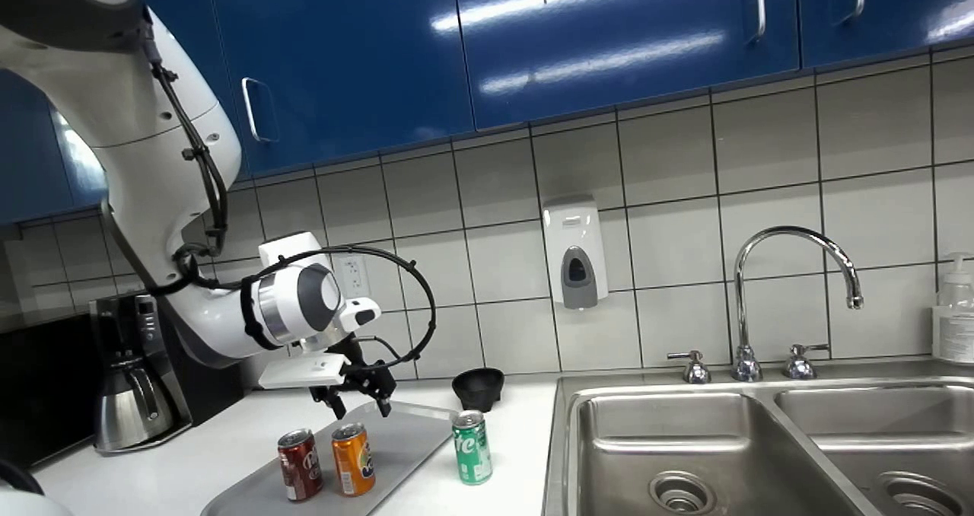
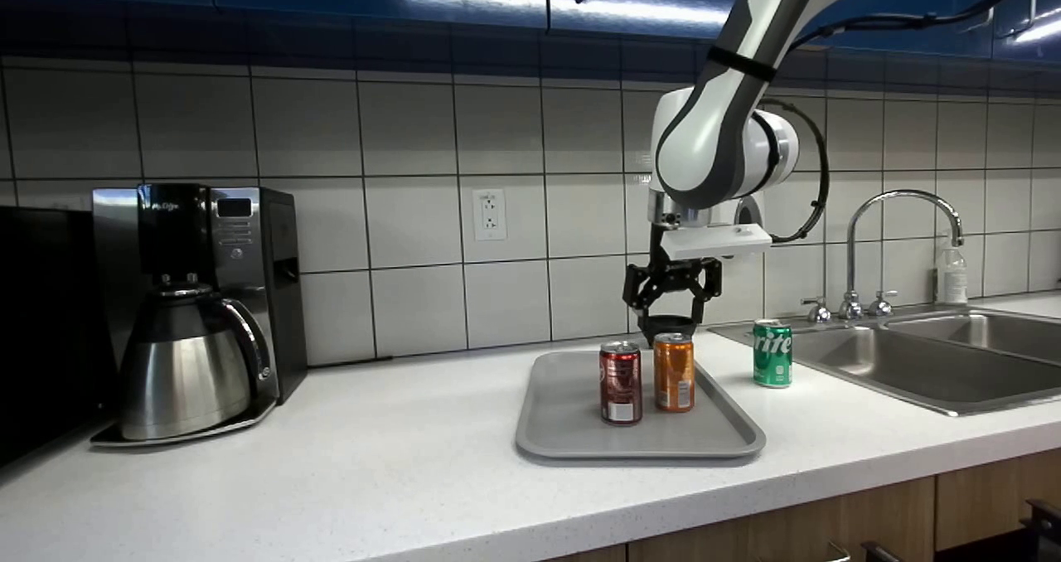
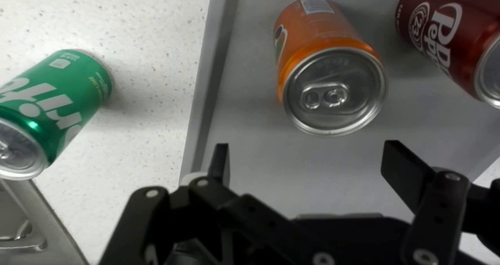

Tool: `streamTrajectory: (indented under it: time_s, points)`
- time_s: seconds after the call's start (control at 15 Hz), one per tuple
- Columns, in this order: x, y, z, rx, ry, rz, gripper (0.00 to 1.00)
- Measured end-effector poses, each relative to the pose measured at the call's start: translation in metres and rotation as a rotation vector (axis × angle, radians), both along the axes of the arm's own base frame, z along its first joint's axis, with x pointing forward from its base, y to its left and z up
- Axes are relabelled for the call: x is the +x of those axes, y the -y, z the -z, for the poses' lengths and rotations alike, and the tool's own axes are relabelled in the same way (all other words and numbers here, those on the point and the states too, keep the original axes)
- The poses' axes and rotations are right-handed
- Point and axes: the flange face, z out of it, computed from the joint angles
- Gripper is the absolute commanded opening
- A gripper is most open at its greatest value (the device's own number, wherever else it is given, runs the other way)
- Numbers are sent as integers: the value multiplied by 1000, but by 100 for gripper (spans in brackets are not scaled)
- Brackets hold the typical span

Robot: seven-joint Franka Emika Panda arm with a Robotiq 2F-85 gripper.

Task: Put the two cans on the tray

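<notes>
The white counter (image 2: 373, 462) carries a tray (image 2: 564, 404), green can (image 2: 772, 355) — and coffee maker (image 2: 199, 313).

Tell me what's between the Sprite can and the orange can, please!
The wrist view shows a strip of bare countertop beside the Sprite can, then the raised rim of the gray tray, then bare tray up to the orange can.
</notes>
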Motion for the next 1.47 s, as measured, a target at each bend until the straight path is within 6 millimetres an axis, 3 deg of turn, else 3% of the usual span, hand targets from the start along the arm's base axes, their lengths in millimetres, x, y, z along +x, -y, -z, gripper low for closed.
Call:
streamTrajectory:
  time_s: [0.6,1.47]
  points:
    - [-5,56,-41,7,73,111,100]
    - [-37,151,-58,3,96,273,100]
